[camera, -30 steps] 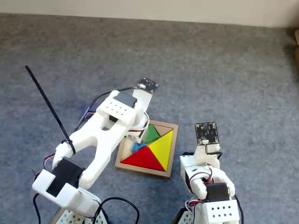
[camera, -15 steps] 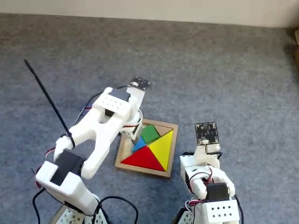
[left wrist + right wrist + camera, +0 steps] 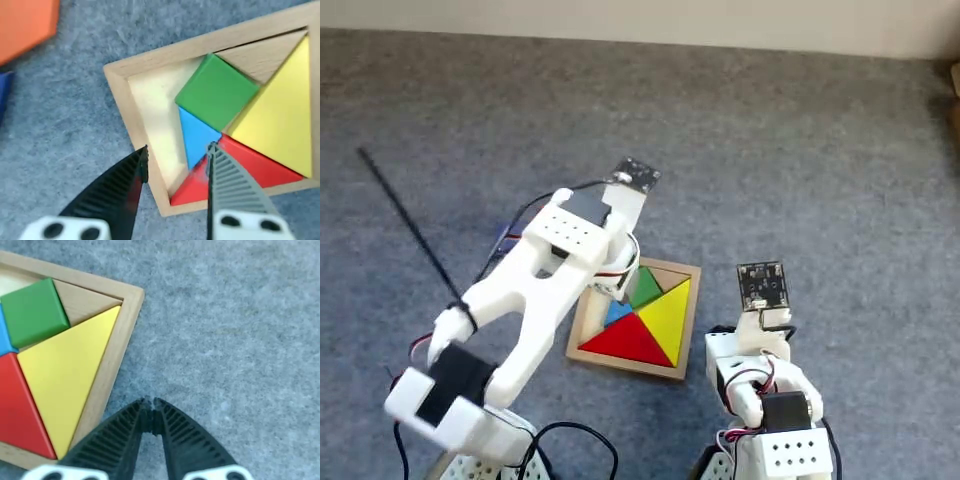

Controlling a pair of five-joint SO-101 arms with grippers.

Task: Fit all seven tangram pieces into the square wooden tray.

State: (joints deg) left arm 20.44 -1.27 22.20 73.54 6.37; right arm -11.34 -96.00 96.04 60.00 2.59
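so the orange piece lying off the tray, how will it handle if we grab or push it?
The orange piece looks like a flat, straight-edged block: probably stiff, unlikely to roll or tip. Its smooth face may slip in a pinch. It lies on the fuzzy grey mat, so pushing likely drags rather than glides.

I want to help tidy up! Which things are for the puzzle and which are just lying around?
Puzzle: wooden tray, green square, blue triangle, yellow triangle, red triangle, orange piece, dark blue piece.
Just there: black strap, cables, grey carpet.
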